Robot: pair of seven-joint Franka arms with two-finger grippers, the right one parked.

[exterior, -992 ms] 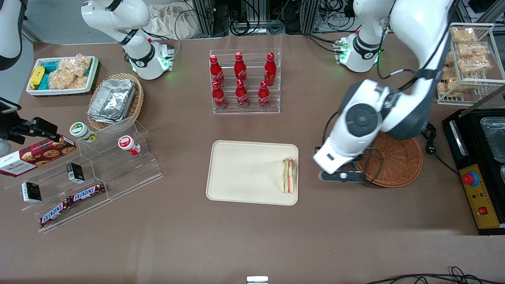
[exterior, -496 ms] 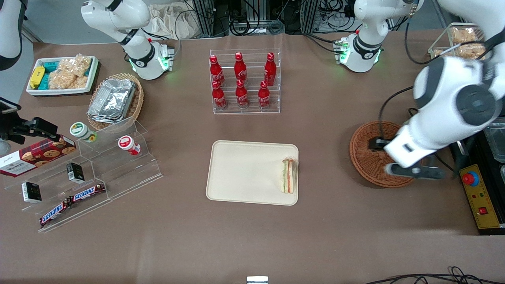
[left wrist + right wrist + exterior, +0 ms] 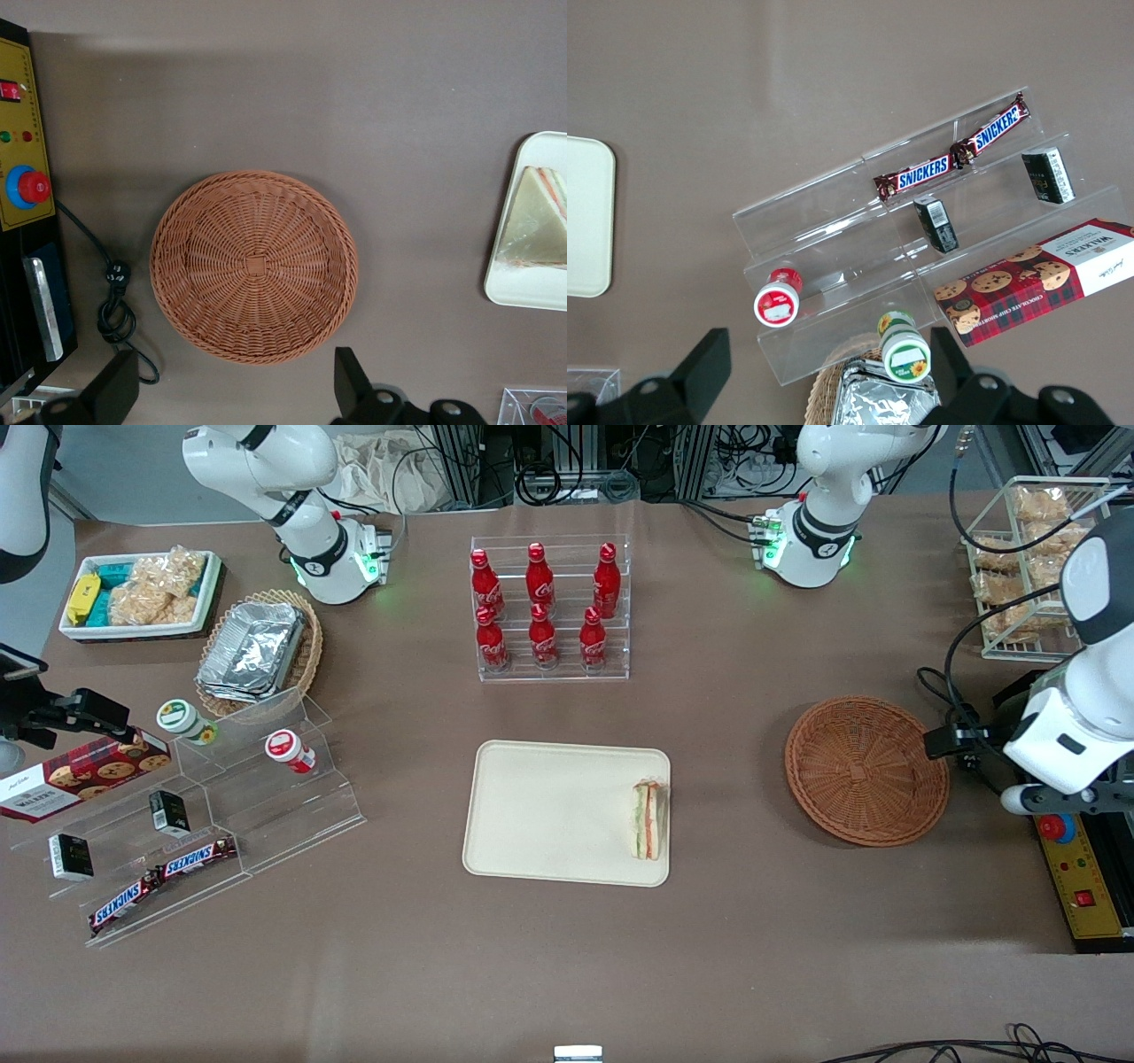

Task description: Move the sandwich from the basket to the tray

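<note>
Left arm [image 3: 1076, 717]: glossy white shell, dark grey joint band, black cable looped off the wrist to a small black box. Base [image 3: 819, 540] white with black ring, green status light, red-tipped connector. Tool [image 3: 235, 394]: black fingers [image 3: 353, 382] spread wide apart, over the desk just beside the basket, silver screws in the black mount.

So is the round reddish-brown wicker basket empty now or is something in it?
Empty: the round reddish-brown wicker basket shows only bare weave. The open pincer hovers above its edge, holding nothing.
</note>
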